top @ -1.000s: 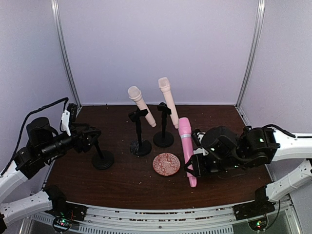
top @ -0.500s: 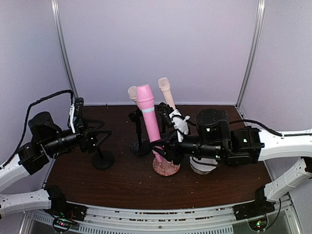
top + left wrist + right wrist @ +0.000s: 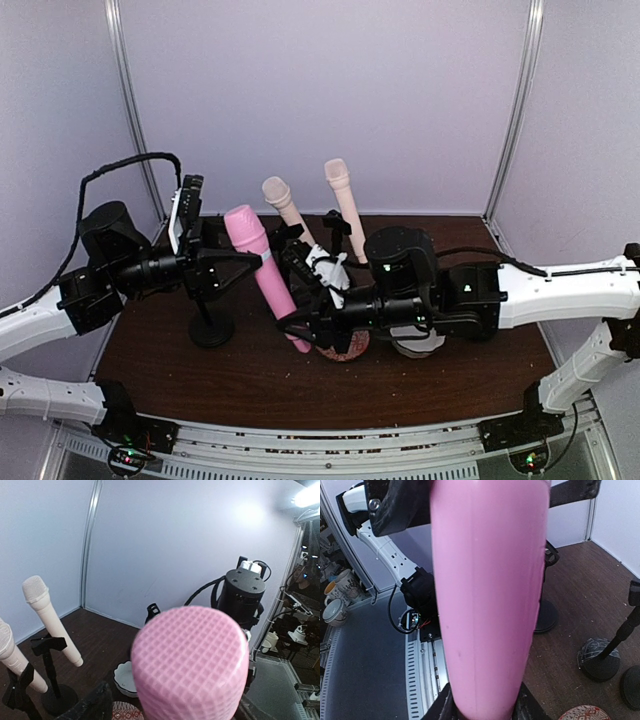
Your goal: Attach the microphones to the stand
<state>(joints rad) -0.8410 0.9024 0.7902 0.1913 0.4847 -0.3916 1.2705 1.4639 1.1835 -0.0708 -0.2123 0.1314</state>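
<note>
The bright pink microphone point(image 3: 268, 285) leans head up and to the left; its body fills the right wrist view point(image 3: 487, 605) and its head fills the left wrist view point(image 3: 190, 665). My right gripper point(image 3: 300, 325) is shut on its lower end. My left gripper point(image 3: 235, 262) sits at the top of the left stand point(image 3: 211, 330), open, with the pink head between its fingers. Those jaws show on either side of the head in the wrist view. Two peach-cream microphones point(image 3: 285, 205) point(image 3: 345, 200) sit in the two stands behind.
A red patterned dish point(image 3: 350, 350) and a white dish point(image 3: 415, 345) lie under my right arm. The dishes also show in the left wrist view point(image 3: 125, 680). Stand bases point(image 3: 600, 660) stand close together mid-table. White walls enclose the back and sides.
My right arm swung the pink microphone left from the table's right side and tilted it towards the left stand. My left gripper rose and moved right at the stand's top.
</note>
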